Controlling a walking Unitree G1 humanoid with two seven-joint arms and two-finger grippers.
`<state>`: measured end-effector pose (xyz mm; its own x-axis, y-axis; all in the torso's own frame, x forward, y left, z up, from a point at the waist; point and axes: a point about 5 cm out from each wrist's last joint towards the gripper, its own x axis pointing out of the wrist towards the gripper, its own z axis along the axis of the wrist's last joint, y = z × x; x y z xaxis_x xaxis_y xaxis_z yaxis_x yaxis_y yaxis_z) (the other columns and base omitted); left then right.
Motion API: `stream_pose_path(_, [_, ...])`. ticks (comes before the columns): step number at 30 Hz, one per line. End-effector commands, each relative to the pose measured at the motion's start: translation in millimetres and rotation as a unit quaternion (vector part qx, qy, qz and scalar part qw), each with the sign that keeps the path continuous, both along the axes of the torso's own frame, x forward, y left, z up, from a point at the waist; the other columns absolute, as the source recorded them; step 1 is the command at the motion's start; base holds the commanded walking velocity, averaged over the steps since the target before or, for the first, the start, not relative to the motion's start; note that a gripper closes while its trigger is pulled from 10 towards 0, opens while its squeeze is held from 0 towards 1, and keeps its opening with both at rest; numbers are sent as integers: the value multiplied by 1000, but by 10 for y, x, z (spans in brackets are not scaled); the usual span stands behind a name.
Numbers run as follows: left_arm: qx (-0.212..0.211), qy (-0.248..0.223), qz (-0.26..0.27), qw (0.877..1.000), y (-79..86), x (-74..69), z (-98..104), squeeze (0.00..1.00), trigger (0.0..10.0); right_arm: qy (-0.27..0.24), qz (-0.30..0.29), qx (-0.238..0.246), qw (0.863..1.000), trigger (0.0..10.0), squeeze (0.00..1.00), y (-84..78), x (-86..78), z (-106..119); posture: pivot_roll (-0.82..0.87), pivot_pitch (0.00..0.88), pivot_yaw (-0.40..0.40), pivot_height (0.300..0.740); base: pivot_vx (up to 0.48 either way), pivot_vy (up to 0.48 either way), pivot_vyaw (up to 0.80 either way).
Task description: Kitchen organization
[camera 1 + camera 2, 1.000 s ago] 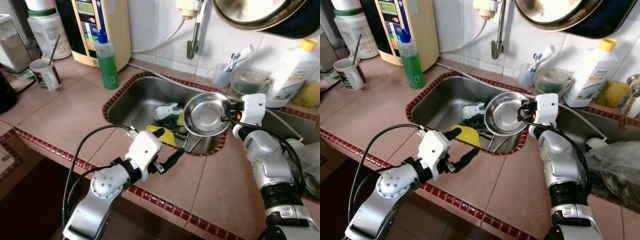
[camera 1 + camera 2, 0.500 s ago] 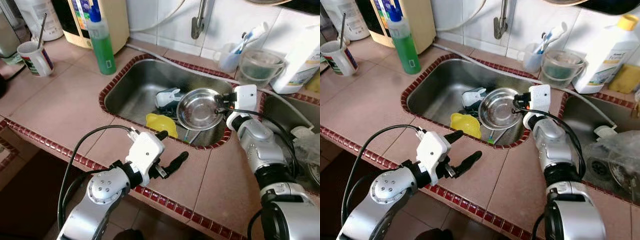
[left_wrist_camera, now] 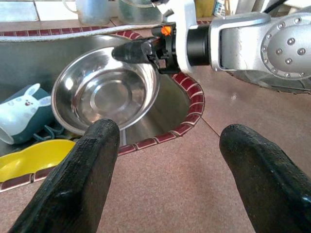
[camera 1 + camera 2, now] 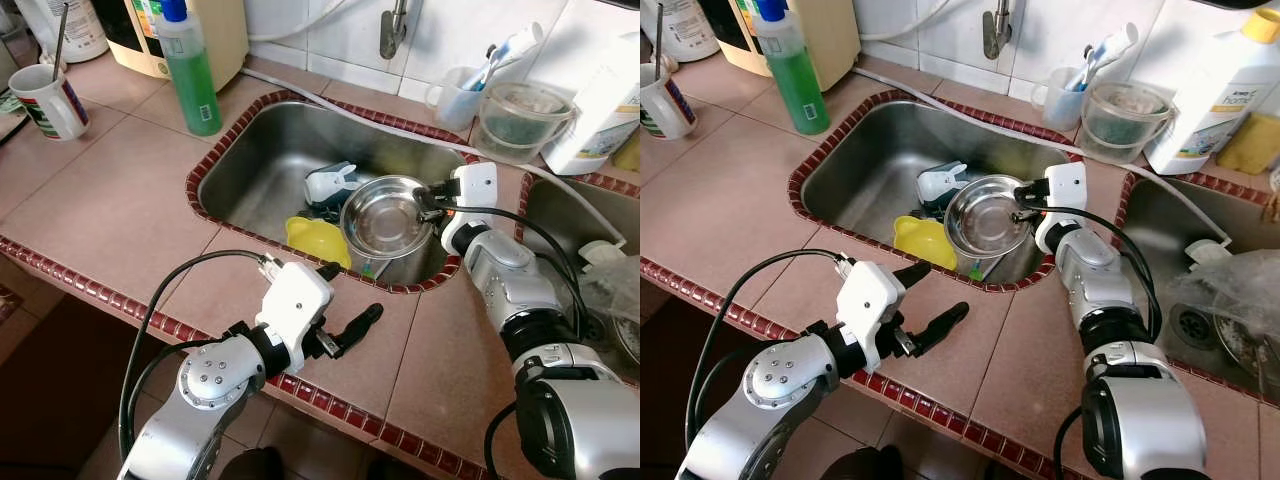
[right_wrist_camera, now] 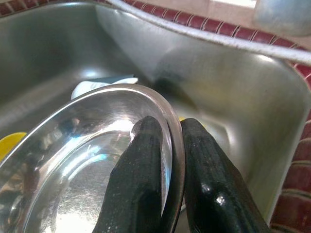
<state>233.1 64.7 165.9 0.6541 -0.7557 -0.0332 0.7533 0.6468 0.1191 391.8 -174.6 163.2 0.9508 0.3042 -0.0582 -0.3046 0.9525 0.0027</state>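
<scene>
The right gripper (image 4: 428,192) pinches the rim of the round stainless-steel bowl (image 4: 386,216), holding it low inside the steel sink (image 4: 262,168) at its right end. Just left of the bowl lie a yellow plastic cup (image 4: 318,239) and a pale blue bunny mug (image 4: 330,184). The left gripper (image 4: 349,299) hovers with fingers spread over the pink tiled counter (image 4: 110,200), near the sink's near edge.
</scene>
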Motion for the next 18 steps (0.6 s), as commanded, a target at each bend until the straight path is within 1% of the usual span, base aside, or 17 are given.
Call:
stream_pose_path(1, [-6,-7,-5,1000,-17,-18,57,0,10000,-9,7,9,1000,10000,1000,26,21,52,61,246,-27,740,0,0,0])
stream_pose_path(12, [-5,-9,-2,1000,-9,11,70,0,10000,-13,13,19,1000,10000,1000,28,47,91,62,236,-30,740,0,0,0])
stream_pose_path(18, [-7,-12,4,1000,-4,45,76,0,10000,-24,13,20,999,10000,1000,8,61,140,61,224,-31,740,0,0,0])
